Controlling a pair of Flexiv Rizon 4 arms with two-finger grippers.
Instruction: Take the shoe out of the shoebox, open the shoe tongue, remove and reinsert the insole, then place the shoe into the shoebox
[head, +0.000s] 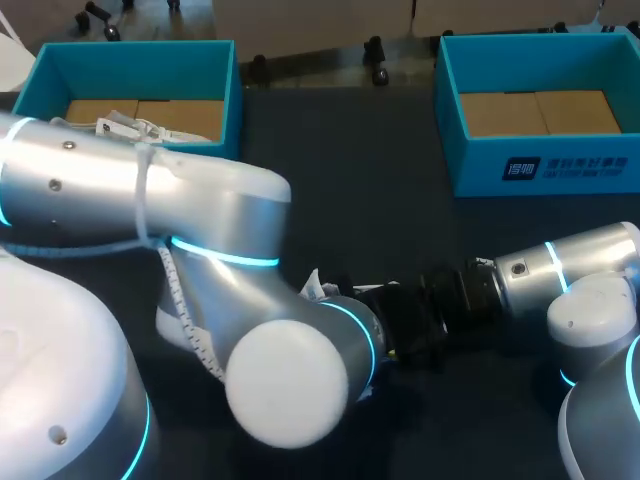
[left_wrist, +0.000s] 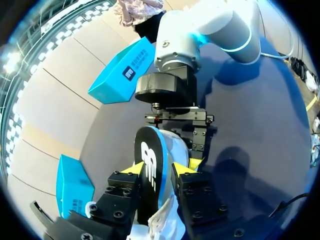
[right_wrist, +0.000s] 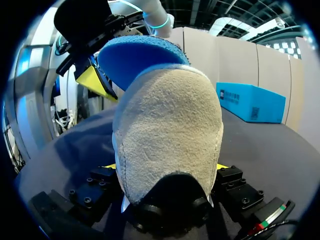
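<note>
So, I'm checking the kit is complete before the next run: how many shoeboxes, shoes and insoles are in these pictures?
shoeboxes: 2
shoe: 1
insole: 1
Total: 4

The left arm (head: 215, 215) comes in from the left and bends down toward the near middle. The right arm (head: 575, 260) lies low from the right, with its wrist pointing left. The two grippers face each other there. The left gripper (left_wrist: 159, 172) and the right gripper (right_wrist: 165, 167) each clamp one end of the shoe (right_wrist: 167, 130).
</note>
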